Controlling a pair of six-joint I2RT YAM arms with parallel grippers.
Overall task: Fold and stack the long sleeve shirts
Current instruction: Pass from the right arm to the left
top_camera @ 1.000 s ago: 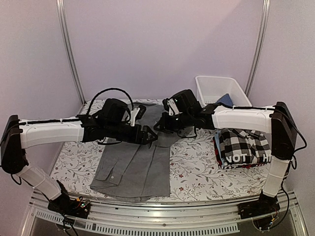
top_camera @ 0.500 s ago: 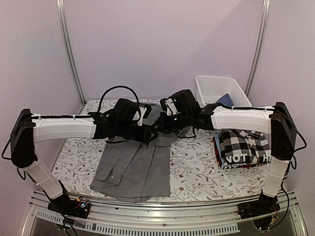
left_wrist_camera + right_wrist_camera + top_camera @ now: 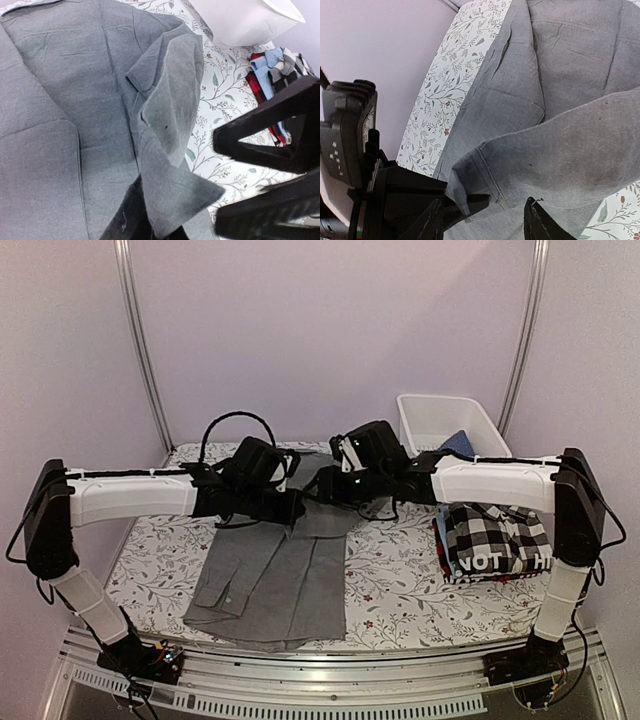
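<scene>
1. Nearest the arms, the grey shirt lies spread on the floral surface, left of centre, hem toward the near edge.
2. Over on the right sits the folded stack. The checked shirt is on top, and the dark shirt shows its "NOT" lettering at the near edge.
3. Mid-surface, both arms meet over the grey shirt's upper part. The left gripper is clenched on a lifted flap of grey cloth.
4. Just beside it, the right gripper is released: fingers apart, the grey flap draped across the gap, unpinched.
5. Far right, a white bin holds a dark blue cloth.
</scene>
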